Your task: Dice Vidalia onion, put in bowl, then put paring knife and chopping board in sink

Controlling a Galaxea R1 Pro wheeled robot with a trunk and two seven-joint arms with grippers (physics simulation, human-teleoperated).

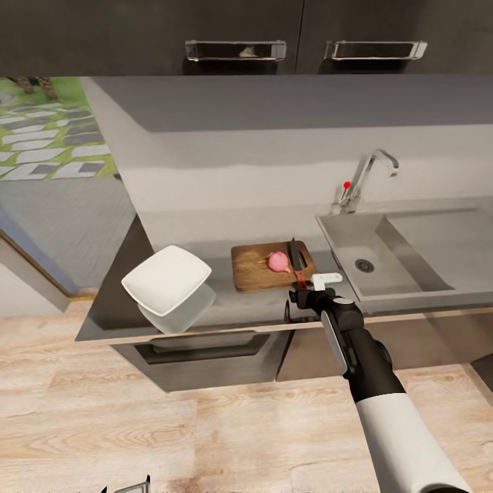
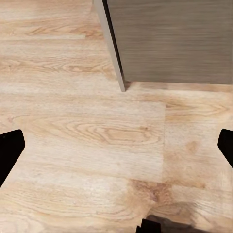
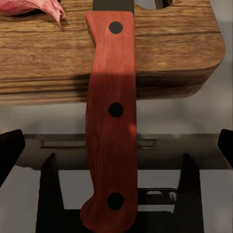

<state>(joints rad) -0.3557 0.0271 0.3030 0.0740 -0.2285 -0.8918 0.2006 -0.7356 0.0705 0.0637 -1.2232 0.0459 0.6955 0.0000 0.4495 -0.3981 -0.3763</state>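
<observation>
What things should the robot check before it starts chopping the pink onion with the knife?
1. Onion out of the sink and on the chopping board: ok.
2. Paring knife between the right gripper fingers: ok, but a firm grip: cannot tell.
3. Blade lying beside the onion, not over it: not ok for cutting.
4. Bowl on the countertop, ready for pieces: ok.
5. Left gripper away, open above the floor: ok.

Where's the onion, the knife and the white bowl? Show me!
onion [image 1: 278,261], head view, middle of the pink onion on the board.
knife [image 3: 112,121], right wrist view, middle of its red handle.
bowl [image 1: 166,279], head view, centre of its white inside.
</observation>
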